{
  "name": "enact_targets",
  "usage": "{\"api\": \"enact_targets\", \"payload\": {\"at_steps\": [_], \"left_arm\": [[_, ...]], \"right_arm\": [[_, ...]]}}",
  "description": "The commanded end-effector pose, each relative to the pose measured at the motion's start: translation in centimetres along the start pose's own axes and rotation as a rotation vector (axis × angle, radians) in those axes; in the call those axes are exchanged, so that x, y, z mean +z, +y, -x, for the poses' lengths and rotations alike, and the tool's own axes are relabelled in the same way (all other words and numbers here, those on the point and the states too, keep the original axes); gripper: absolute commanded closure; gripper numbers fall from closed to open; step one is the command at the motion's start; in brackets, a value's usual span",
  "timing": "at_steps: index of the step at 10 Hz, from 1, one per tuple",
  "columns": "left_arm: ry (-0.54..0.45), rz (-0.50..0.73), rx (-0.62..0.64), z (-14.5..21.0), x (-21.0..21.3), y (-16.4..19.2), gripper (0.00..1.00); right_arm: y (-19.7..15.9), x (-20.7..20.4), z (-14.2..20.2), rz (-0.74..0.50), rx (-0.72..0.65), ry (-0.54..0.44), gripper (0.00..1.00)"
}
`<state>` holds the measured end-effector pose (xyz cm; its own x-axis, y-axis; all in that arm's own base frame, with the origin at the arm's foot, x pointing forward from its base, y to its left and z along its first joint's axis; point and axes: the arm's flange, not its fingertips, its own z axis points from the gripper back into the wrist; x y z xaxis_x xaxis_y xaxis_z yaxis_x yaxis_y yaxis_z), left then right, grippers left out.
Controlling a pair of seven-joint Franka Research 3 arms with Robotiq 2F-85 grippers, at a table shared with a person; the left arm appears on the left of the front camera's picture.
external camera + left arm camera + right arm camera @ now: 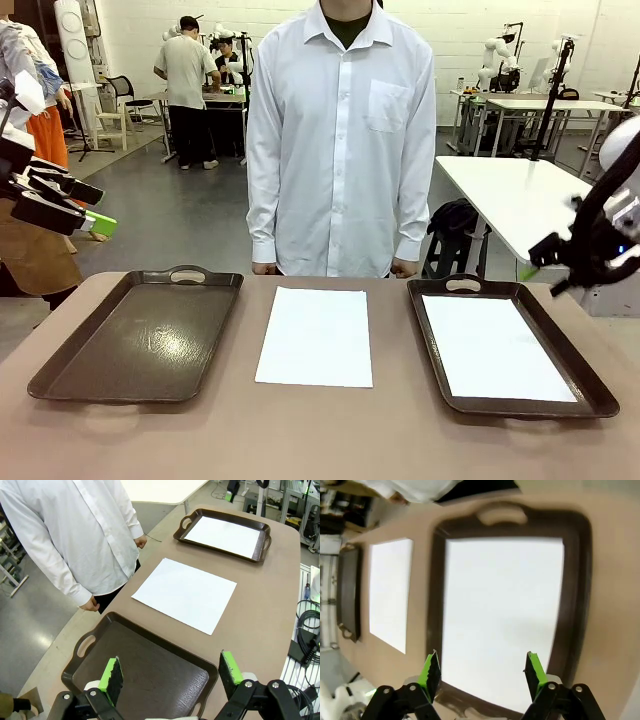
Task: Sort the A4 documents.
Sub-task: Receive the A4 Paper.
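Creasing is being risked if the mid-frame A4 document (315,337) is pinched flat on the desk (320,435), while left gripper (171,672) and right gripper (482,667) are being held wide, empty.

Two A4 documents lie out: one sheet (315,335) on the bare table (320,440), between the two pincers, and the other sheet (495,350) in the tray ahead of the right pincer (481,655).

There are two dark brown trays with two handles apiece. The left tray (135,340) sits just ahead of the left pincer (170,659) and carries nothing. The right tray (425,335) sits ahead of the right pincer and carries its single sheet.

There are two pincers with two fingers each, four green pads in all. One person (340,140) stands beyond both pincers, with two hands showing.
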<state>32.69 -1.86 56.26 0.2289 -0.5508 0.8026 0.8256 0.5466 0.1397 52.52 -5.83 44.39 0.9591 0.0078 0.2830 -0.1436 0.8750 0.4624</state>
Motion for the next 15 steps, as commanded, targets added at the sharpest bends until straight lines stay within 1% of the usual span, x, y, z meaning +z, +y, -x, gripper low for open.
{"api": "enact_targets", "payload": {"at_steps": [1,2,3,4,6,7,10,15], "left_arm": [[-0.007,0.006,-0.006,0.1,-0.2,0.2,0.0],[-0.007,0.006,-0.006,0.1,-0.2,0.2,0.0],[-0.007,0.006,-0.006,0.1,-0.2,0.2,0.0],[-0.007,0.006,-0.006,0.1,-0.2,0.2,0.0],[-0.007,0.006,-0.006,0.1,-0.2,0.2,0.0],[-0.007,0.006,-0.006,0.1,-0.2,0.2,0.0],[-0.007,0.006,-0.006,0.1,-0.2,0.2,0.0],[-0.007,0.006,-0.006,0.1,-0.2,0.2,0.0]], "right_arm": [[3.8,3.4,1.4,-0.098,0.238,-0.116,0.11],[5.3,5.2,1.6,-0.142,0.341,-0.151,0.11],[6.9,6.9,2.0,-0.15,0.437,-0.171,0.11],[8.4,8.9,2.8,-0.175,0.562,-0.182,0.11],[9.8,10.9,4.8,-0.225,0.861,-0.187,0.11],[10.0,11.1,5.7,-0.256,0.928,-0.203,0.11],[10.5,11.5,8.4,-0.27,0.944,-0.242,0.11],[10.2,11.4,8.6,-0.254,0.937,-0.245,0.11]]}}
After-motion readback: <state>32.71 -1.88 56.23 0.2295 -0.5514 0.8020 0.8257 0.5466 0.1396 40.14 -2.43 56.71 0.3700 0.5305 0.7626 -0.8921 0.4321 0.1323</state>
